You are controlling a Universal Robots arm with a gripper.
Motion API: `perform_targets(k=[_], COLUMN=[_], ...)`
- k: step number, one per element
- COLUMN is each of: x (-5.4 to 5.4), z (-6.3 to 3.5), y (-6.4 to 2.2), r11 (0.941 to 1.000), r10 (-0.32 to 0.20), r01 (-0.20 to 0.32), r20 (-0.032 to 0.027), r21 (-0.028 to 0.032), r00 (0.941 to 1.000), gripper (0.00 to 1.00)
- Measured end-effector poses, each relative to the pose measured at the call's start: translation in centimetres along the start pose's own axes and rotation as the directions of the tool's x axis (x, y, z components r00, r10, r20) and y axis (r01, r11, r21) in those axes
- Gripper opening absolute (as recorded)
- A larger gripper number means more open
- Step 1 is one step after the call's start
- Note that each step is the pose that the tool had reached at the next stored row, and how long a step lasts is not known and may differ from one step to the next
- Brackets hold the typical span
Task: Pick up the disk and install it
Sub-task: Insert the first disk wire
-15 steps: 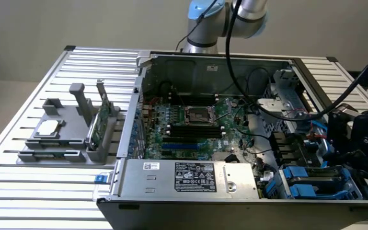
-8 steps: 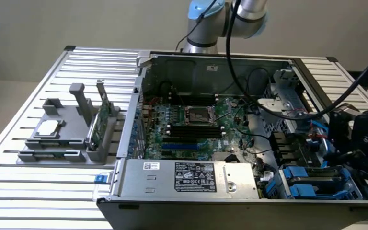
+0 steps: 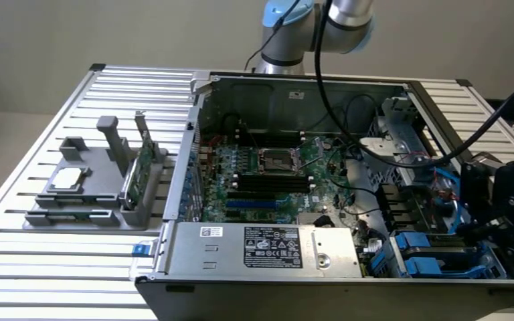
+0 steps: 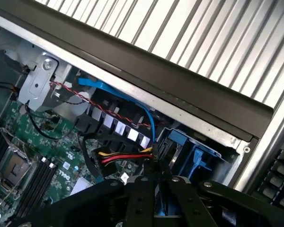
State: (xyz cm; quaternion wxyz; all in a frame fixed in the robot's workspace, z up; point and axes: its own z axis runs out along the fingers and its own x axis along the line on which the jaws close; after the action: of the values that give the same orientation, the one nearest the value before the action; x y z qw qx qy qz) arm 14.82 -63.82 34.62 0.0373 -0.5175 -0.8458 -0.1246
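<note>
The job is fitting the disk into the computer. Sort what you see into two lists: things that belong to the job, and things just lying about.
Belongs to the job: gripper; blue disk carrier in the bay; open computer case.

Lying about: green circuit card; silver chip; grey holder carrying them; slatted table.

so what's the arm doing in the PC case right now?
The black claw is down inside the open grey computer case, at the exterior view's right, by the blue plastic drive carriers in the bay corner. Its fingers are close together, next to the red, yellow and black cable bundle; whether they grip anything can't be told. On the slatted metal table, a grey holder carries a thin green circuit card and a small square silver chip.
</note>
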Motion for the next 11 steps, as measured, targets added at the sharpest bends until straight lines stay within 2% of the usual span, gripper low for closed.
perform_targets(k=[1, 4, 6, 8, 11], x=[0.0, 0.0, 0.1, 0.5, 1.3], z=[0.01, 0.0, 0.01, 0.11, 0.12], y=[0.0, -0.02, -0.02, 0.15, 0.55], r11=[1.0, 0.9999, 0.9998, 0.9994, 0.9989], r10=[0.001, 0.007, 0.008, 0.007, 0.004], r01=[-0.001, -0.007, -0.009, -0.008, -0.007], r20=[0.0064, 0.0163, 0.0245, 0.0459, 0.0712], r21=[0.0032, 0.0091, 0.0189, 0.0332, 0.0473], r00=[1.0, 0.9998, 0.9997, 0.9989, 0.9975], gripper=[0.16, 0.16, 0.16, 0.16, 0.16])
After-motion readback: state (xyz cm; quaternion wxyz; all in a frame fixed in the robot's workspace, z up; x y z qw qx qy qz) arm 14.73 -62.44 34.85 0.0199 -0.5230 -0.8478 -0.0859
